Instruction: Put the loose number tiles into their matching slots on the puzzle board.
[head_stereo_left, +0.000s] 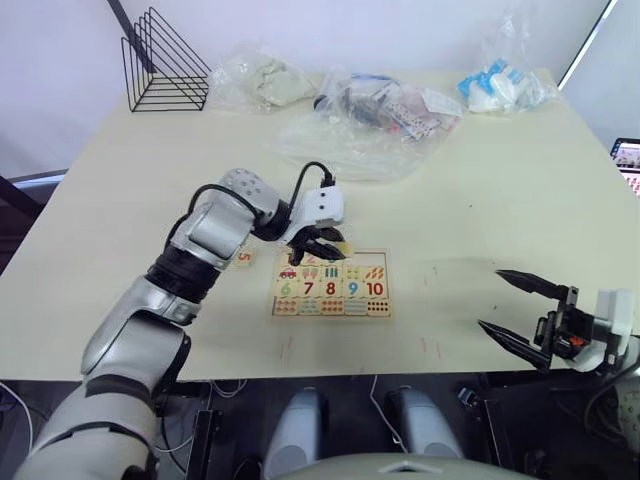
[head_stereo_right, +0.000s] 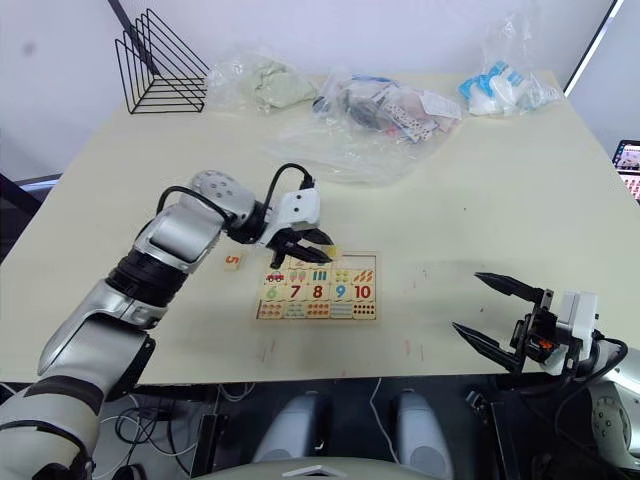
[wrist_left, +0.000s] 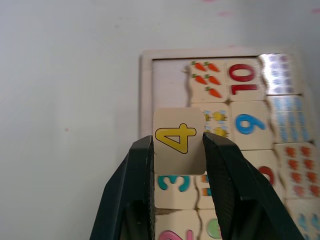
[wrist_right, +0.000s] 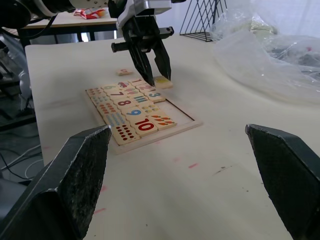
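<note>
The puzzle board (head_stereo_left: 382, 268) lies at mid-table with tiles 6 to 10 and picture tiles seated. My left gripper (wrist_left: 179, 142) is shut on the tile with a yellow 4 (wrist_left: 179, 137), held just over the board's far row beside the seated 3 (wrist_left: 172, 182). A bare slot (wrist_left: 170, 80) shows beyond it at the strip's end. The loose tile 5 (head_stereo_left: 245, 257) lies on the table left of the board. My right gripper (head_stereo_left: 490, 298) hangs open and empty near the table's front right edge, well apart from the board.
A black wire rack (head_stereo_left: 165, 65) stands at the back left. Plastic bags with contents (head_stereo_left: 380, 110) lie across the back, with another bag (head_stereo_left: 500, 85) at the back right. The table's front edge (head_stereo_left: 430, 372) runs close to the right gripper.
</note>
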